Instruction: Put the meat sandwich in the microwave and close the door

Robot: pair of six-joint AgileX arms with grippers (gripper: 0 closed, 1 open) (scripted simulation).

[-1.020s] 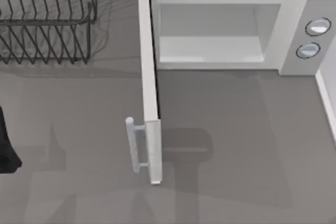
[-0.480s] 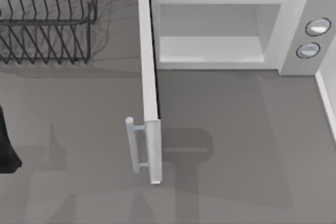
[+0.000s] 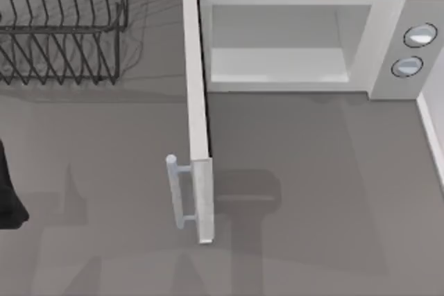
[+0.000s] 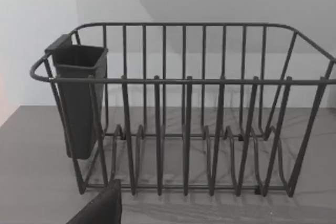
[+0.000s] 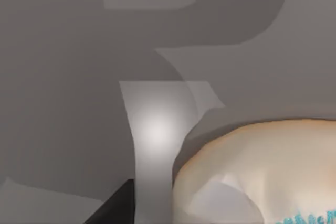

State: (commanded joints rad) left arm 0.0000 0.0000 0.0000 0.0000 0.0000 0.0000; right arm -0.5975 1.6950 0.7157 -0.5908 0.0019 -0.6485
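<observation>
Well, top view first; nothing has shifted over the last second; the microwave [image 3: 388,32] sits at the back right, its door [image 3: 198,116] swung fully out toward me with the bar handle [image 3: 177,192] on the outer face; the cavity [image 3: 277,67] has a bare floor, so by my reading the loading step is still ahead and the door must wait; the wire dish rack [image 3: 62,25] stands at the back left; my left arm [image 3: 8,195] is a dark shape parked at the table's left edge.

Left wrist view now; the rack faces the camera, with a dark cutlery cup [image 4: 79,98] hung on its end; a dark wedge low in the picture looks like part of the left gripper [image 4: 100,208]; open or closed, I cannot tell.

Right wrist view; a pale peach rounded thing [image 5: 262,171] with teal marks lies very close on the grey table; possibly the meat sandwich, not certain; a dark wedge beside it may be the right gripper [image 5: 115,203]; its state I cannot tell.
</observation>
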